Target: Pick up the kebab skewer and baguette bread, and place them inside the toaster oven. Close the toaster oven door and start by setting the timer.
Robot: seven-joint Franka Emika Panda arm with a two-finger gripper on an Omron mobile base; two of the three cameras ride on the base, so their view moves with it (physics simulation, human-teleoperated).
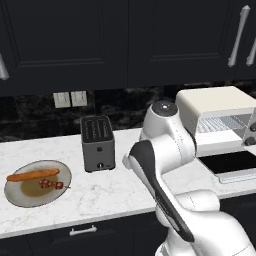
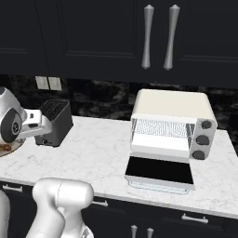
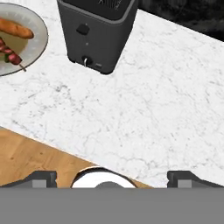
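Skewer point(image 1: 52, 184): on plate point(image 1: 20, 196), 6 o'clock of baguette point(image 1: 33, 175)
Oven point(image 2: 173, 123): door point(image 2: 160, 171) down
Gripper point(image 3: 112, 178): wide open, holding nothing

Dark-grey slot toaster point(image 1: 98, 143) upright on white marble counter point(image 1: 115, 192), beside grey plate point(image 1: 20, 196).

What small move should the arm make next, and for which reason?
Probably swing the open gripper left toward the plate. The kebab skewer and baguette bread lie there untouched, while the gripper hangs over bare counter near the slot toaster. The toaster oven door is already down.
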